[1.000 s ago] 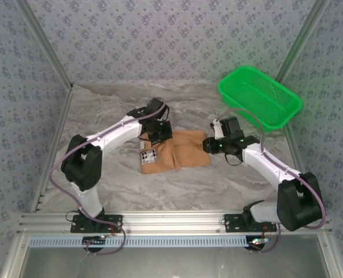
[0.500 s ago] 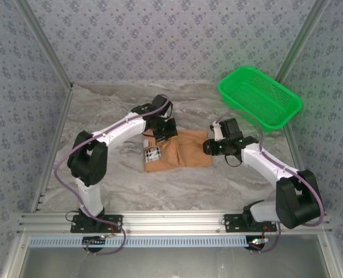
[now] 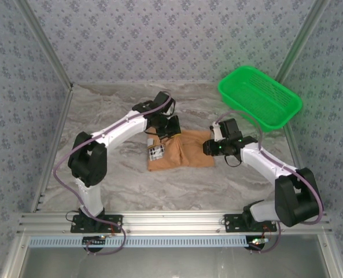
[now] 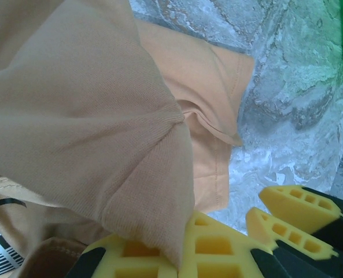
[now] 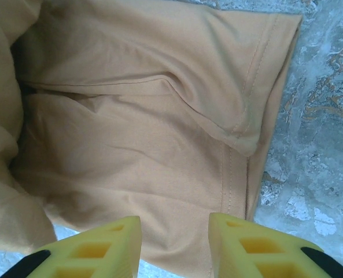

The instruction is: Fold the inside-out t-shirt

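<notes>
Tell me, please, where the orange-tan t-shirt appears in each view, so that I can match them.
Top external: the t-shirt lies mid-table, down-left of the green basket.
Left wrist: the t-shirt spans left and centre, one fold raised near the camera.
Right wrist: the t-shirt spreads from the left edge past centre.
Shared landmark: the grey marbled table, bare beside the stitched sleeve hem in both wrist views.

Green basket (image 3: pixel 260 97) on marble table's (image 3: pixel 188 186) far-right corner.

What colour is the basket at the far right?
The basket is bright green, best seen from top external.
</notes>
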Available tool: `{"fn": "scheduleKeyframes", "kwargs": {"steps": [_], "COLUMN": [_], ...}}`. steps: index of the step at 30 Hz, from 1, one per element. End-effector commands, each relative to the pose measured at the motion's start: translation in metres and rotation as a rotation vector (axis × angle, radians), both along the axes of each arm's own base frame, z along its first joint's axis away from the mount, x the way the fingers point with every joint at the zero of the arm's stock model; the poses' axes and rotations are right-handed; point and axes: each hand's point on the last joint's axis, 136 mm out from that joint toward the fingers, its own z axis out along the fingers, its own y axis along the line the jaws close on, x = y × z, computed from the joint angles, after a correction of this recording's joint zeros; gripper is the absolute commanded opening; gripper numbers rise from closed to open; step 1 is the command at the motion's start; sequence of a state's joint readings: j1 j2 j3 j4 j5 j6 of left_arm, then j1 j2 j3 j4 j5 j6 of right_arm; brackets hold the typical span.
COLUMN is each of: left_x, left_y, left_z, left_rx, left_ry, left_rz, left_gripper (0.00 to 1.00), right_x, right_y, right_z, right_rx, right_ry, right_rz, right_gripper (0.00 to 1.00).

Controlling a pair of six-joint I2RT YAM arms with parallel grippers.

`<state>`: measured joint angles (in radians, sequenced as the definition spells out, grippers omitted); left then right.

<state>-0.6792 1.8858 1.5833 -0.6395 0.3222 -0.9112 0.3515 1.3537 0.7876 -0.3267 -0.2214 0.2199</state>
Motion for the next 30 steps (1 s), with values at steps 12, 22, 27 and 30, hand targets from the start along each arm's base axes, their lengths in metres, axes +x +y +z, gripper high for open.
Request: {"fn": "scheduleKeyframes", "kwargs": {"steps": [12, 22, 27, 30], "left_x": [0.003, 0.011, 0.019, 0.022], "left_y": [-0.038, -0.074, -0.090, -0.095], "left_z": [-0.019, -0.042, -0.019, 0.000], "left_rx": [-0.034, -0.097, -0.149, -0.169], "left_ry": [0.032, 0.051, -0.006, -0.055], "left_rz": [-0.082, -0.124, -0.189, -0.239], "left_gripper": [0.00, 0.24, 0.41, 0.51], "right_x": [-0.009, -0.016, -0.017, -0.016], "right_y": [-0.011, -0.024, -0.036, -0.041], "right_z": [-0.015, -0.015, -0.004, 0.005], "right_rx": [-0.030, -0.048, -0.066, -0.071], "right_ry": [0.068, 0.078, 0.046, 0.012], "right_rz": [-0.031, -0.108, -0.168, -0.187], "right_gripper": [0.37, 0.37, 0.38, 0.38]}}
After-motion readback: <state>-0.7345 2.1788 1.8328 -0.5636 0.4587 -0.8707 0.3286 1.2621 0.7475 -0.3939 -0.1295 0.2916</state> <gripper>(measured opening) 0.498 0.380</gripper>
